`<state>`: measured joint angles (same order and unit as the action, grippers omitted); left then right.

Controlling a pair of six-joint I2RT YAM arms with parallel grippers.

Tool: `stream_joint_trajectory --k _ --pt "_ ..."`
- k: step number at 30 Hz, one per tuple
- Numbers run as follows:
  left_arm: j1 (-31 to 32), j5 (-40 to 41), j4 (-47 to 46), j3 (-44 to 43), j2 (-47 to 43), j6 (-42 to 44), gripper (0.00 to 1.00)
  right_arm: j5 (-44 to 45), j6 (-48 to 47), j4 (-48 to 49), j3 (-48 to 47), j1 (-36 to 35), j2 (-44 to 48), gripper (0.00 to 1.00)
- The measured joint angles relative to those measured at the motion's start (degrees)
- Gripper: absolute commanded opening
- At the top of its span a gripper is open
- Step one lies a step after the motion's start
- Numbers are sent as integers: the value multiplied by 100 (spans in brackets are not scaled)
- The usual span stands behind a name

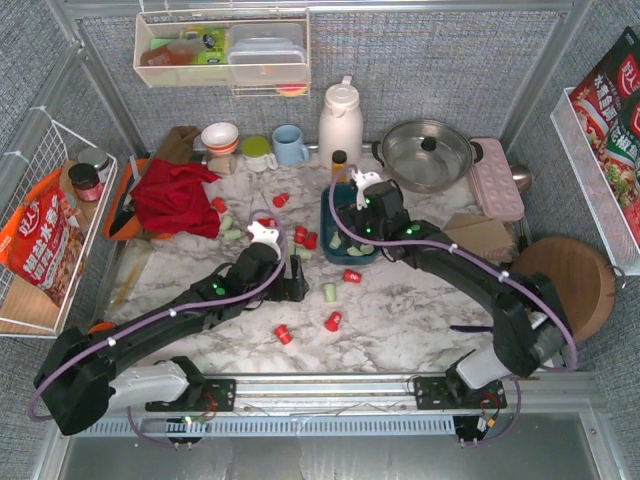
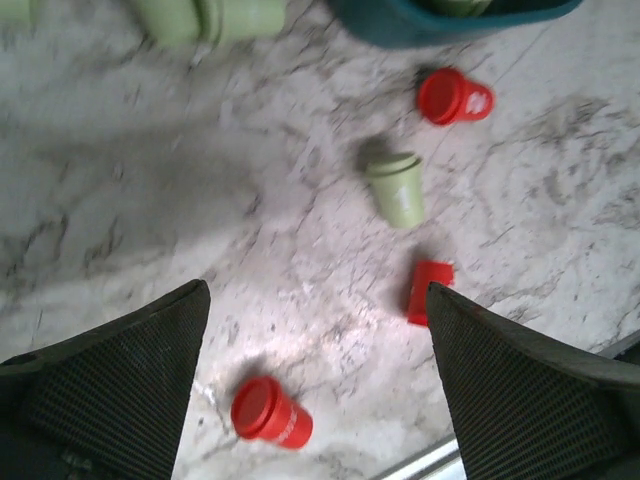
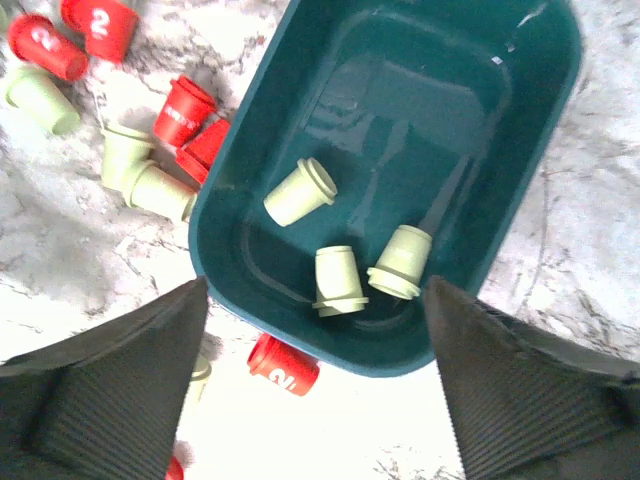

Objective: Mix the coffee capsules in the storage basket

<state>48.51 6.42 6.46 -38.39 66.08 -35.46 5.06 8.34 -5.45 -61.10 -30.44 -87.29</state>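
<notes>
The dark teal storage basket (image 1: 328, 243) sits mid-table; in the right wrist view (image 3: 420, 130) it holds three pale green capsules (image 3: 337, 280). My right gripper (image 1: 355, 228) hangs over its near end (image 3: 315, 285), open and empty. Red and green capsules (image 3: 182, 112) lie on the marble left of the basket, and one red capsule (image 3: 284, 366) lies by its near wall. My left gripper (image 1: 292, 285) is open and empty (image 2: 316, 290) above the marble. A red capsule (image 2: 270, 412) lies between its fingers, a green one (image 2: 398, 188) and two more red ones lie beyond.
A red cloth (image 1: 175, 195) lies at the back left. A light-blue mug (image 1: 290, 145), white thermos (image 1: 340, 120), lidded pot (image 1: 428, 150) and pink tray (image 1: 495, 178) line the back. A round wooden board (image 1: 565, 285) is at the right, a white wire rack (image 1: 50, 230) at the left.
</notes>
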Motion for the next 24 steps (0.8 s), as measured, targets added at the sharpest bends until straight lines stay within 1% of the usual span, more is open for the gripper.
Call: stream_joint_trajectory --k 5,8,11,15,18,22,24 --pt "63 155 984 -31 -129 -730 87 319 74 -109 203 0 710 99" --pt "199 238 1486 -24 -264 -1211 85 577 131 -149 474 0 1139 99" --pt "476 358 1904 -22 -374 -1725 84 874 149 -170 804 2 1484 99" --pt "977 601 2282 4 -348 -2459 83 1222 151 -57 1182 31 1878 99" --pt "1370 828 2503 4 -168 -3058 82 1416 238 98 1397 90 2090 99" --pt "1744 1189 2699 7 7 -3794 80 1993 741 286 1720 157 2308 99" --pt "1873 1386 2736 -9 83 -4098 77 2245 962 310 1880 201 2398 99"
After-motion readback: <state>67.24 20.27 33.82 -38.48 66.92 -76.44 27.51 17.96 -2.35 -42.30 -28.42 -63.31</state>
